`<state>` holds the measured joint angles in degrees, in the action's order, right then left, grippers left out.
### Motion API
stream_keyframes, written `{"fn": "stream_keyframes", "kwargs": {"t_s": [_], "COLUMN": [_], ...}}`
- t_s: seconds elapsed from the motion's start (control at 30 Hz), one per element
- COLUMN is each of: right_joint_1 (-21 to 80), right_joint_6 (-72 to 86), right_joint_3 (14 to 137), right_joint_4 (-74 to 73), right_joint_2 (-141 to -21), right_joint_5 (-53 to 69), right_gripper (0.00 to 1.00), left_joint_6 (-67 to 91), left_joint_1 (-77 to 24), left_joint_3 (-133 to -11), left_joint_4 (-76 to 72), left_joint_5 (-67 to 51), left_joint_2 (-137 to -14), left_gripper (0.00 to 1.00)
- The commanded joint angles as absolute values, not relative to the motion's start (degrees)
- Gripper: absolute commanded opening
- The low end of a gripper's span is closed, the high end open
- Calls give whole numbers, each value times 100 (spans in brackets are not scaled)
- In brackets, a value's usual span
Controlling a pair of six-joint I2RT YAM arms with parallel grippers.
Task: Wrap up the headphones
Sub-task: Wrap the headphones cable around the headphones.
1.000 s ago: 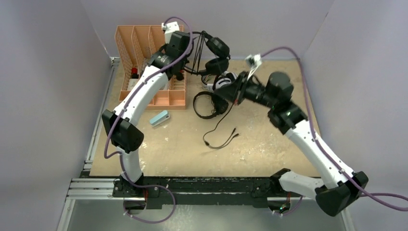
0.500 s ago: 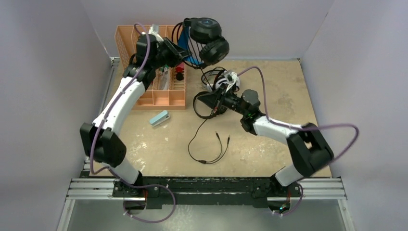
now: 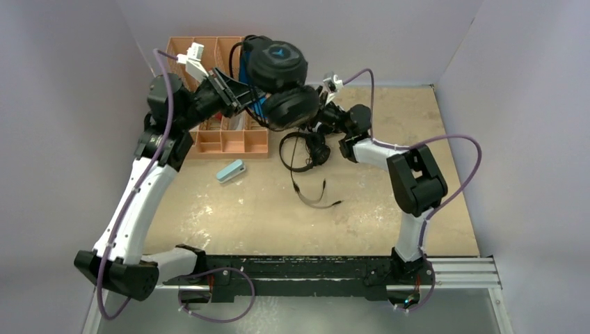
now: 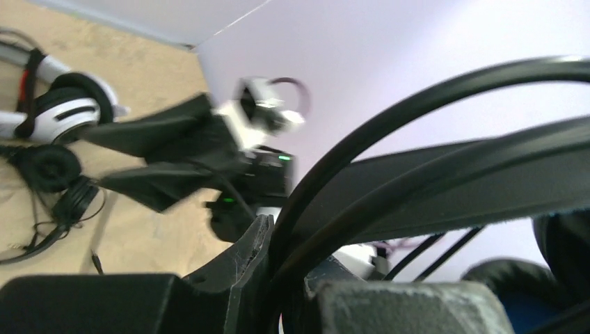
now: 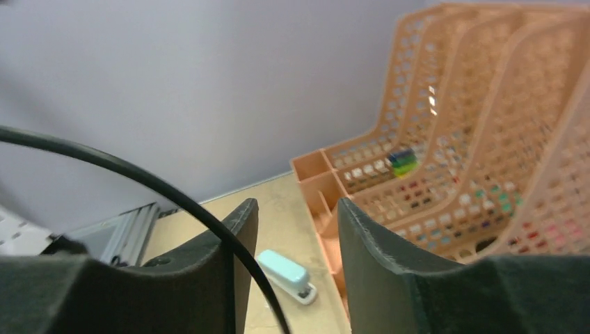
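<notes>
Headphones wrapping is looking well under way. From above, the left gripper (image 3: 240, 94) is clamping the black headset with a blue headband (image 3: 278, 66) aloft, just right of the orange perforated plastic organiser (image 3: 229, 142), while the right gripper (image 3: 325, 117) is reaching in beside it. The slim all-black headset (image 3: 300, 149) is lying right of the organiser, its thin black cable (image 3: 313, 196) bunched by its earcups. From the left wrist, the white-and-black headset (image 4: 66, 111) is lying just beside the slim one, seemingly awaiting its turn. From the right wrist, parted fingers (image 5: 376, 264) are gripping nothing, a black cord (image 5: 139, 174) crossing them.
</notes>
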<state>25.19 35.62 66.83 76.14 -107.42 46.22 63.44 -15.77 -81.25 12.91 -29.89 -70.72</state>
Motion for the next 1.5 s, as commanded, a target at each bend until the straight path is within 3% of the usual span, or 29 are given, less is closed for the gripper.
{"fn": "stream_keyframes", "kwargs": {"t_s": [0.0,0.1,0.2,0.33,0.4,0.63,0.83,0.9,1.0,1.17,1.3,1.37,1.47], "right_joint_1": [2591,2691,2689,2574,2432,1502,717,493,427,594,678,761,1150], "right_joint_6": [3841,4024,4131,4262,4285,4882,4054,3425,2379,2425,2808,3226,4822], "right_joint_3": [6764,6599,6755,7438,7829,7475,8512,9371,11033,11791,11226,10611,9092], "right_joint_4": [7860,8249,8232,8029,7630,6609,2553,885,-1619,-2429,-2350,-1752,436], "right_joint_2": [-11299,-11480,-11673,-12008,-12028,-11087,-10322,-10378,-10876,-10847,-10111,-9553,-8551], "right_joint_5": [3762,3395,3224,3336,3352,4103,5602,5859,5997,6187,6274,6301,6111], "right_gripper": [52,52,44,22,0,0,0,0,0,0,0,0,0], "left_joint_6": [6629,6648,6723,6301,5791,3026,1038,448,-140,-496,-479,-195,716], "left_joint_1": [-1604,-1608,-1608,-1608,-1608,-1608,-1613,-1687,-2634,-3247,-3318,-3322,-3350], "left_joint_3": [-8688,-8995,-9130,-9327,-9535,-10022,-8415,-8213,-8048,-8175,-8370,-8670,-9130], "left_joint_4": [642,797,956,1622,2488,5572,4926,4723,4476,3699,2963,2837,2729], "left_joint_5": [-3159,-3040,-3238,-3204,-3074,-1155,570,737,2229,3186,4036,4296,4662], "left_joint_2": [-6571,-6512,-6489,-6287,-6273,-6231,-5965,-6216,-6686,-7687,-8311,-8684,-9015], "left_gripper": [0,0,0,0,0,0,0,0,0,0,0,0,0]}}
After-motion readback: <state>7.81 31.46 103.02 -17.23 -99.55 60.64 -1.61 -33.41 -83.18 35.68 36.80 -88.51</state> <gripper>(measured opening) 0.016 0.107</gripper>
